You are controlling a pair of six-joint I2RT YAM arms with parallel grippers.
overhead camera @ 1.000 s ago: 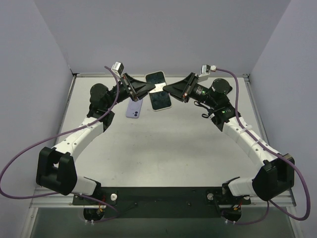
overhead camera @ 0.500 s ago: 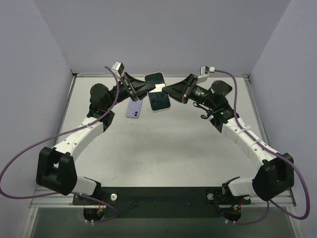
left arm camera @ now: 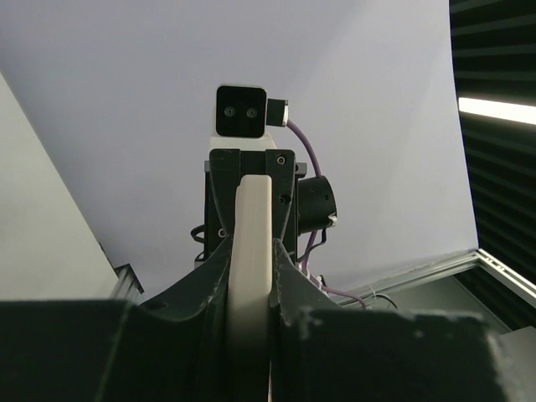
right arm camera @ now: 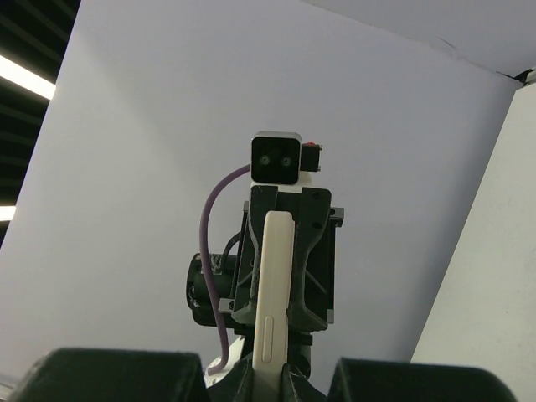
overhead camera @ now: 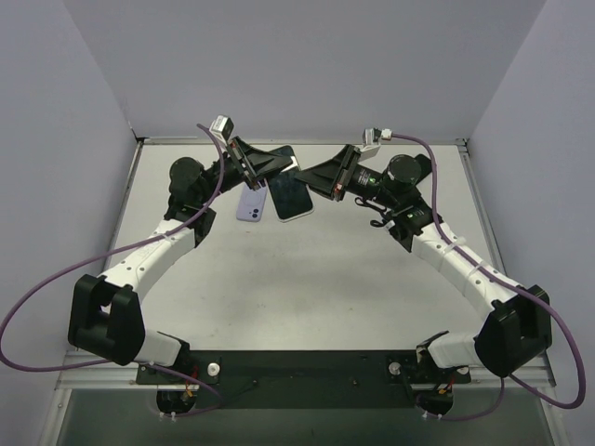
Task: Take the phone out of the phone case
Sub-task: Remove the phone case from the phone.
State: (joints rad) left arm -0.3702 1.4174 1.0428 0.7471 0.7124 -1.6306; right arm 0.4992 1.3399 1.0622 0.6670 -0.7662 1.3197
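- Down to the left of your left jaws, a lavender slab [overhead camera: 252, 205] lies flat on the table [overhead camera: 316, 279], with small camera lenses at its near corner. You cannot tell from these views whether it is a handset or a cover. It sits lower than the fingers and does not touch them.
- Your left gripper [overhead camera: 279, 165] is clamped on the left edge of the phone case [right arm camera: 273, 318]. In its own wrist view the left gripper [left arm camera: 251, 255] has a black finger [left arm camera: 216, 261] pressed against each face of the cream edge, with no gap showing.
- Between the two sets of jaws the phone [overhead camera: 293, 197] is held up off the table, dark screen towards the overhead camera. A pale rim runs round it, so it is still seated in the case.
- Your right gripper [overhead camera: 309, 177] is closed on the opposite edge, directly facing the left jaws. From the right wrist you see the case edge-on, upright, with a long side button on it. The right gripper [right arm camera: 270, 381] pinches it at the bottom of that view.
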